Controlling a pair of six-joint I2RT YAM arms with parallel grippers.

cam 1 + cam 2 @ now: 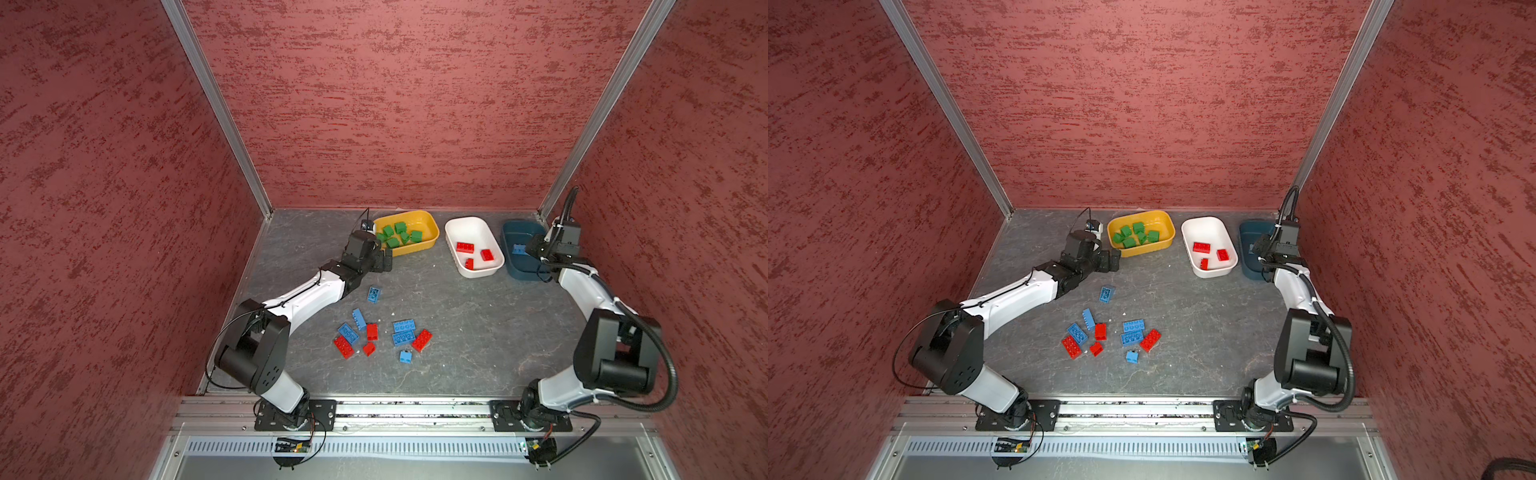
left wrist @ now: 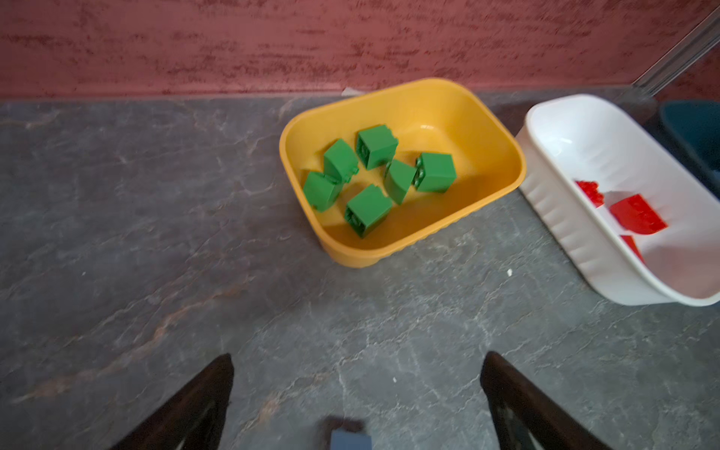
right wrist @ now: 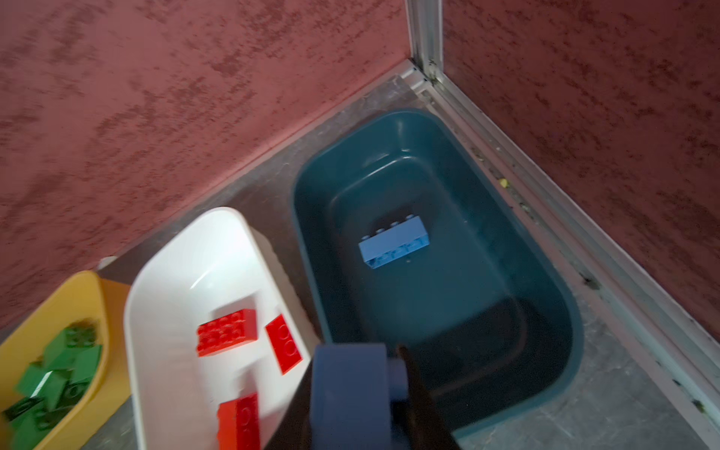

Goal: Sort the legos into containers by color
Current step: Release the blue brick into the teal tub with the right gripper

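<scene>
Red and blue legos lay on the table behind the left claw, which gaped empty; green bricks sat in the yellow tub just ahead of it. The right claw clenched a blue brick over the teal tub.

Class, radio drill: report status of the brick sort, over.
Left gripper open, empty. Right gripper shut on blue brick over teal tub. Ten loose bricks on table. Nothing in the way.
</scene>
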